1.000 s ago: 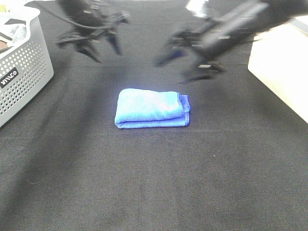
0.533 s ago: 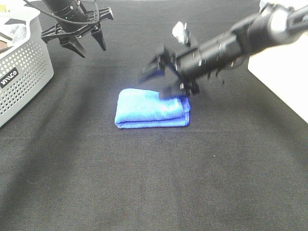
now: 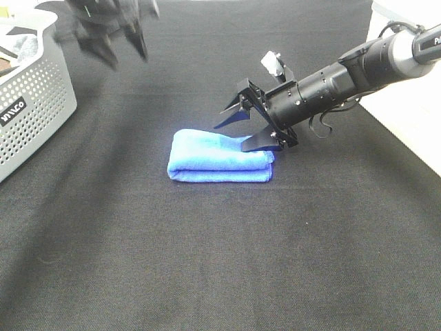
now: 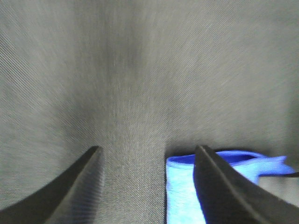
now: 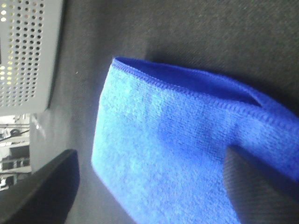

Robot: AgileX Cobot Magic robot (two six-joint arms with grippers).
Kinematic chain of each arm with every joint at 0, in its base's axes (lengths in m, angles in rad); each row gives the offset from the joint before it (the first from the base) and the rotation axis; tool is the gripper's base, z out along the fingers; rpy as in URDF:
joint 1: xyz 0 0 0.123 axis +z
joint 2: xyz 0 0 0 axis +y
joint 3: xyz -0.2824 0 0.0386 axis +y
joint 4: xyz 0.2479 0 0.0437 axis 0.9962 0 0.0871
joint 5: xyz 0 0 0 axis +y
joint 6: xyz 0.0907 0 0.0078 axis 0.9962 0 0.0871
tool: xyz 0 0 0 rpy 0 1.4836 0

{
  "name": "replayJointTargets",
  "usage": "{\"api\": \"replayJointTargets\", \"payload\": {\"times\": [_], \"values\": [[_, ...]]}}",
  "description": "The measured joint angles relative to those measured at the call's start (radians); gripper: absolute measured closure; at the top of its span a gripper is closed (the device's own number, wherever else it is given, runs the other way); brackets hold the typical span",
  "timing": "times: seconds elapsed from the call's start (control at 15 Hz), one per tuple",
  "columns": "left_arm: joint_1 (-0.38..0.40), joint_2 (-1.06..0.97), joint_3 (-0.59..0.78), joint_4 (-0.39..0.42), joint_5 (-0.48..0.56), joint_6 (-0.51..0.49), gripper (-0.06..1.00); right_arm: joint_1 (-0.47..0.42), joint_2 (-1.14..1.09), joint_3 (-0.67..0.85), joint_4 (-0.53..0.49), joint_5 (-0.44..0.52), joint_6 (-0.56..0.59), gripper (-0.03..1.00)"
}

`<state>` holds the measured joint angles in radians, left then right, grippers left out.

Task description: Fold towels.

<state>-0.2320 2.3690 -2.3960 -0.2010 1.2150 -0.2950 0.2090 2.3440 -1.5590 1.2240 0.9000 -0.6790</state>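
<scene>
A black cloth-covered table (image 3: 207, 262) carries a folded blue towel (image 3: 217, 160) and a grey perforated basket (image 3: 31, 96).

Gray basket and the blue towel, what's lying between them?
Nothing; the exterior high view shows only bare black cloth between the gray basket and the folded blue towel.

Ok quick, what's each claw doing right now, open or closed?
Left claw: open, holding nothing.
Right claw: open, at the blue towel's edge, not gripping it.
</scene>
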Motion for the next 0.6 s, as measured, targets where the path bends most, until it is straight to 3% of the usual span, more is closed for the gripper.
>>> {"api": "replayJointTargets", "payload": {"times": [0.2, 0.6], "values": [[0.000, -0.068, 0.007, 0.011, 0.001, 0.035, 0.39, 0.000, -0.078, 0.000, -0.071, 0.064, 0.006, 0.17], [0.000, -0.428, 0.400, 0.055, 0.001, 0.185, 0.39, 0.000, -0.363, 0.015, -0.532, 0.192, 0.234, 0.17]]}}
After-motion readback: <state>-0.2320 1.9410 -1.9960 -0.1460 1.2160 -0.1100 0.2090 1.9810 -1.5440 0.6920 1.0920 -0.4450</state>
